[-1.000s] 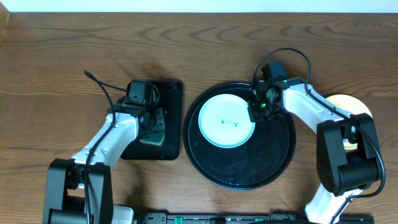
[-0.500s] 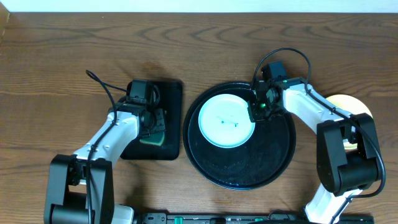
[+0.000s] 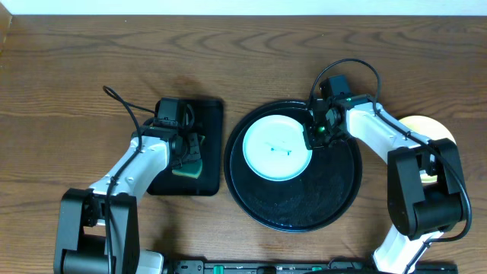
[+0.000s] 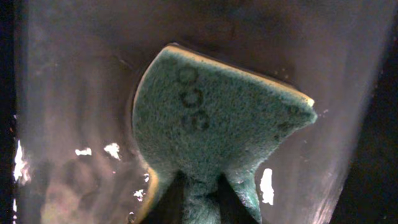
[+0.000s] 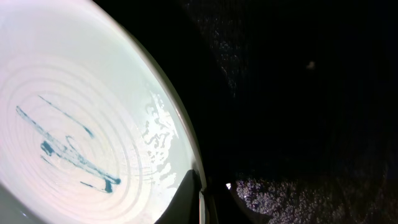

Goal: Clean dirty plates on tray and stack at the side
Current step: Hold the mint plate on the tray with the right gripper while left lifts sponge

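A pale mint-blue plate [image 3: 276,147] with thin dark smears in its centre lies in the upper left of the round black tray [image 3: 304,205]. My right gripper [image 3: 313,137] is shut on the plate's right rim. In the right wrist view the rim runs between the right gripper's [image 5: 202,198] fingers, and the smears [image 5: 68,149] show teal on the plate [image 5: 93,81]. My left gripper [image 3: 192,152] is down over a green sponge [image 3: 186,169]. In the left wrist view the left gripper [image 4: 200,202] pinches the middle of the sponge [image 4: 217,118].
The sponge lies in a small rectangular black tray [image 3: 209,114] left of the round tray. A pale yellow plate [image 3: 430,125] sits at the far right, partly hidden behind the right arm. Wooden table surrounds both trays.
The left gripper's fingers have closed in on the sponge. The right arm and the mint-blue plate have not moved.
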